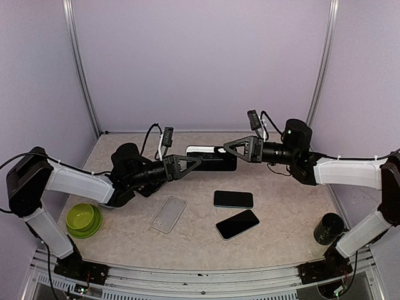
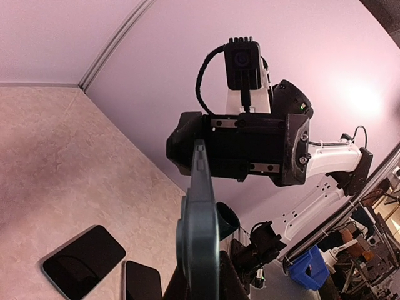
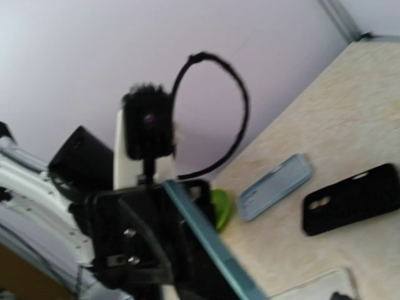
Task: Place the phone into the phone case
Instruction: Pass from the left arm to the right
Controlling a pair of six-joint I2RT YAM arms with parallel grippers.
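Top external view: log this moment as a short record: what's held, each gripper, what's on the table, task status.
held: phone, in mid-air
left gripper: shut on phone
right gripper: jaws wide apart at the phone's other end; contact unclear
on table: clear phone case, dark phone or case, dark phone nearer the bases, green bowl, dark cup
task status: phone not yet in case

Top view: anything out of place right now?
Only the phone: held in mid-air above the table, left gripper shut on it, right gripper open at its other end. Nothing spilled or damaged.
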